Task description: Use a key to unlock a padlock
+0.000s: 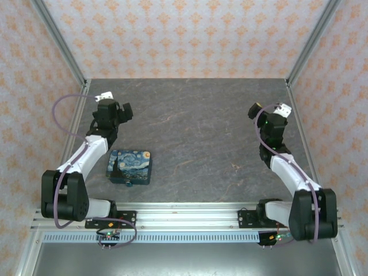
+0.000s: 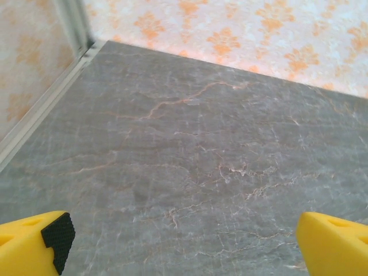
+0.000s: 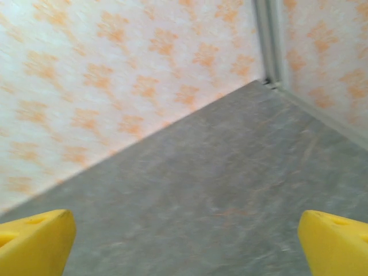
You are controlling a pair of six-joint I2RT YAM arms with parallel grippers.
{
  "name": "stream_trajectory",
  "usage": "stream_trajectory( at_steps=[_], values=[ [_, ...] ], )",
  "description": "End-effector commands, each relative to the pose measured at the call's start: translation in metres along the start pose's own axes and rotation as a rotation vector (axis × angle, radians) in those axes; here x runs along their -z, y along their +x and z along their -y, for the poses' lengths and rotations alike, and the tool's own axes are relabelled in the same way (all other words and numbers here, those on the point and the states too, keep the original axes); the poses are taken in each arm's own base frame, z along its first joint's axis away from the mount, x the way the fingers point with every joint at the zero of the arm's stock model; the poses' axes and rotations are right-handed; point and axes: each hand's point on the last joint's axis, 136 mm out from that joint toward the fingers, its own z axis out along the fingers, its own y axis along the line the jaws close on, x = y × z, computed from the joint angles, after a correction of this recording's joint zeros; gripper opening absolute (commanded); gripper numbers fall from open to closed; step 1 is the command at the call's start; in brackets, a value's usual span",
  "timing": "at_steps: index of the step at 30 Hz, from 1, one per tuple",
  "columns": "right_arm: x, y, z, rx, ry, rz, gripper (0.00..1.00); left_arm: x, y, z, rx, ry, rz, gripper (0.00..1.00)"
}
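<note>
A flat box with a blue starry-night print (image 1: pixel 131 166) lies on the grey table near the left arm's base. A dark shape (image 1: pixel 117 167) sits on its left part; I cannot tell whether it is the padlock. The key is too small to make out. My left gripper (image 1: pixel 124 111) hangs at the far left, well behind the box, and its yellow fingers (image 2: pixel 35 240) stand wide open over bare table. My right gripper (image 1: pixel 255 110) hangs at the far right, its fingers (image 3: pixel 333 241) also wide open with nothing between them.
Patterned walls with metal corner posts (image 1: pixel 64 47) close in the grey marble-look table (image 1: pixel 195 138) on three sides. An aluminium rail (image 1: pixel 184 215) runs along the near edge where both arm bases are bolted.
</note>
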Motion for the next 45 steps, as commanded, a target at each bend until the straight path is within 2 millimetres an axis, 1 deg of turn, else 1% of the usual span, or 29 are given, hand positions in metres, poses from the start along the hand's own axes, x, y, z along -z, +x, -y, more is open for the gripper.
stream_trajectory(
  at_steps=[1, 3, 4, 5, 6, 10, 13, 15, 18, 20, 23, 26, 29, 33, 37, 42, 45],
  values=[
    [0.009, 0.045, -0.023, -0.196, -0.129, -0.263, 0.99, 0.030, 0.056, -0.040, 0.125, -0.198, -0.283, 1.00],
    [0.014, 0.067, -0.043, -0.267, -0.207, -0.410, 1.00, 0.046, 0.072, -0.041, 0.168, -0.187, -0.353, 1.00],
    [0.018, 0.077, -0.055, -0.297, -0.251, -0.478, 0.96, 0.055, 0.081, -0.043, 0.203, -0.185, -0.381, 1.00],
    [0.020, 0.093, -0.059, -0.315, -0.254, -0.553, 0.94, 0.063, 0.088, -0.045, 0.222, -0.184, -0.398, 1.00],
    [0.026, 0.105, -0.068, -0.325, -0.272, -0.609, 0.93, 0.071, 0.096, -0.046, 0.241, -0.174, -0.418, 1.00],
    [0.055, 0.147, -0.105, -0.266, -0.316, -0.748, 0.91, 0.093, 0.120, -0.052, 0.290, -0.149, -0.447, 1.00],
    [0.073, 0.169, -0.130, -0.229, -0.341, -0.814, 0.90, 0.098, 0.133, -0.059, 0.288, -0.170, -0.462, 1.00],
    [0.085, 0.186, -0.147, -0.228, -0.366, -0.863, 0.88, 0.097, 0.144, -0.063, 0.281, -0.187, -0.488, 1.00],
    [0.098, 0.204, -0.166, -0.216, -0.395, -0.917, 0.88, 0.094, 0.160, -0.065, 0.274, -0.196, -0.523, 1.00],
    [0.108, 0.213, -0.177, -0.206, -0.418, -0.940, 0.88, 0.090, 0.168, -0.066, 0.263, -0.197, -0.538, 1.00],
    [0.119, 0.222, -0.190, -0.198, -0.445, -0.961, 0.88, 0.087, 0.177, -0.060, 0.254, -0.156, -0.555, 1.00],
    [0.127, 0.226, -0.197, -0.191, -0.462, -0.978, 0.88, 0.086, 0.178, -0.037, 0.276, -0.019, -0.565, 1.00],
    [0.135, 0.228, -0.202, -0.198, -0.476, -0.993, 0.87, 0.091, 0.177, -0.013, 0.305, 0.088, -0.569, 1.00],
    [0.144, 0.231, -0.202, -0.213, -0.478, -1.006, 0.85, 0.095, 0.181, 0.023, 0.354, 0.189, -0.557, 1.00],
    [0.146, 0.234, -0.193, -0.229, -0.453, -1.013, 0.80, 0.099, 0.190, 0.054, 0.385, 0.255, -0.532, 1.00],
    [0.154, 0.244, -0.179, -0.239, -0.416, -1.042, 0.73, 0.110, 0.193, 0.095, 0.324, 0.331, -0.510, 1.00],
    [0.161, 0.247, -0.174, -0.238, -0.405, -1.053, 0.71, 0.113, 0.194, 0.113, 0.282, 0.356, -0.517, 1.00]
  ],
)
